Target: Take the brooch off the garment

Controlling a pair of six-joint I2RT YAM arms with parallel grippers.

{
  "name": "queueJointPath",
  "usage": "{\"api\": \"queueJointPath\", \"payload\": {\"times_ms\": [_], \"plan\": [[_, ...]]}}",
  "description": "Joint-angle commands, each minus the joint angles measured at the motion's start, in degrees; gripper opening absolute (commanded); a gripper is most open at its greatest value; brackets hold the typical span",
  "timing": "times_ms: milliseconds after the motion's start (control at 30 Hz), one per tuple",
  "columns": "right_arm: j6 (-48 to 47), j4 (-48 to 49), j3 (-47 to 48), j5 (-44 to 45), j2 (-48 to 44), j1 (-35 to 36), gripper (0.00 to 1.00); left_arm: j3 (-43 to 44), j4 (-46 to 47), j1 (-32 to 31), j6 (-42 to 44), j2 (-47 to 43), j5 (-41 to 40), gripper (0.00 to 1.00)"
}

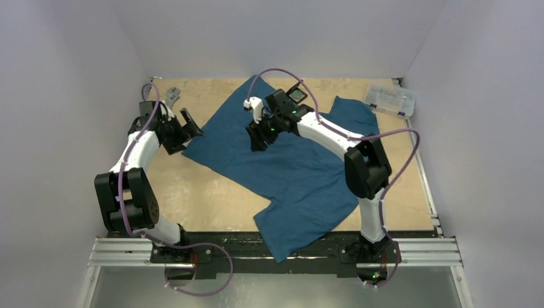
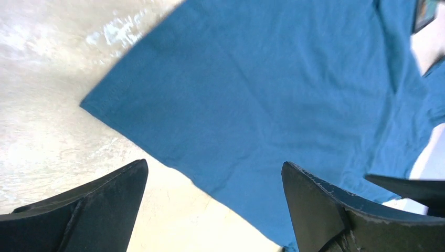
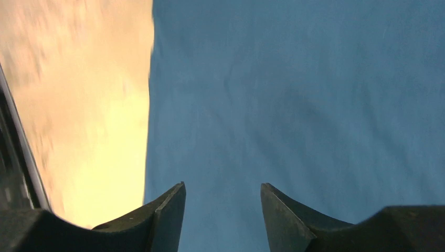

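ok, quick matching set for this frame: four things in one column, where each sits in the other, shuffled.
Things:
1. T-shirt
2. clear plastic box
3. left hand
4. right hand

Places:
A. far right corner of the table
B. over the middle of the shirt
C. at the shirt's left edge
D. spread across the table, hanging over the near edge

Pairs: 1-D, 2-A, 3-C, 4-B
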Motion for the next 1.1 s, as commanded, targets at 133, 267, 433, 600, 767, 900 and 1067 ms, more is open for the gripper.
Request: {"api": "queueJointPath", "payload": {"times_ms": [133,267,433,600,767,900,1067], "plan": [[42.11,30.17,24.51,7.70,22.09,10.28,0.50,10.32,-1.67,10.61,-4.99,-4.89,4.30,1.00],[45.54,34.69,31.97,9.21,29.15,13.54,0.42,16.78,-6.59,13.29,-2.49,-5.77,2.73,1.00],[45.74,37.50,34.13,11.90,33.46,15.28,0.40,17.07,-8.74,16.39,-1.86,-7.97,3.55,1.00],[45.86,37.95,32.94,12.37,37.12,16.24,0.39,16.25,-9.69,17.79,-2.93,-10.18,5.18,1.00],[46.81,38.65,31.45,11.43,37.33,16.21,0.38,14.68,-9.18,17.84,-2.24,-11.86,6.29,1.00],[51.03,38.56,29.31,7.85,38.13,16.16,0.35,14.15,-10.04,17.96,-1.40,-12.92,5.55,1.00],[58.74,40.29,23.69,2.57,38.96,17.06,0.34,15.02,-10.97,18.06,-0.85,-13.46,5.66,1.00]]}}
